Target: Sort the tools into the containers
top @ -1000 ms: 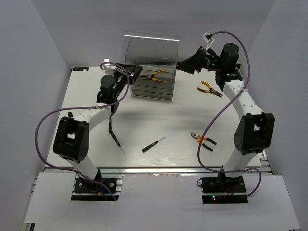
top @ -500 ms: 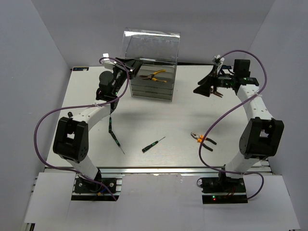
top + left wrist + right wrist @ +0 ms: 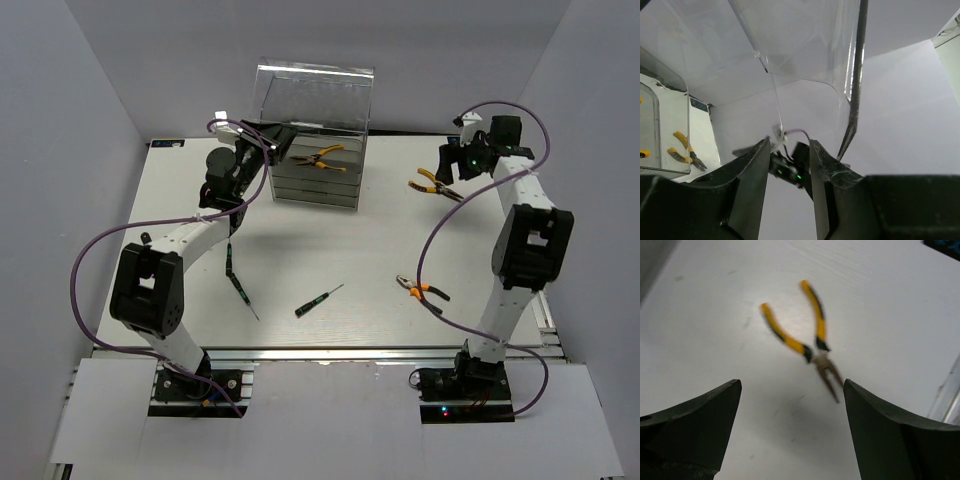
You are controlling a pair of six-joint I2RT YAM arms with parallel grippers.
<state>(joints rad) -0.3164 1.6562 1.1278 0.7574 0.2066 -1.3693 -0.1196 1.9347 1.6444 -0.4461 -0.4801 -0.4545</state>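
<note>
The clear smoky drawer box stands at the far middle of the white table. 1 pair of orange-handled pliers, the boxed pliers, lies in the uppermost of the box's stacked drawers.

The left gripper is at the box's left front corner, level with that top drawer. In the left wrist view its fingers stand narrowly apart. A sheet of clear plastic with rounded corners rises above them, and its edge runs down toward the gap. I cannot tell whether the fingers pinch that edge or only flank it.

The right gripper hovers to the right of the box with its 2 fingers spread wide and holding nothing. Directly beneath it, a second pair, the right-hand pliers, lies flat on the table with its handles splayed. In the right wrist view its slightly open nose points toward the gap between the fingers, and neither finger touches it.

A third pair, the near pliers, lies in front of the box and to its right, well apart from it. 2 slim screwdrivers also lie in front of the box. The middle screwdriver is almost straight ahead of it. The left screwdriver is off to the front-left, just beside the left arm.
</note>
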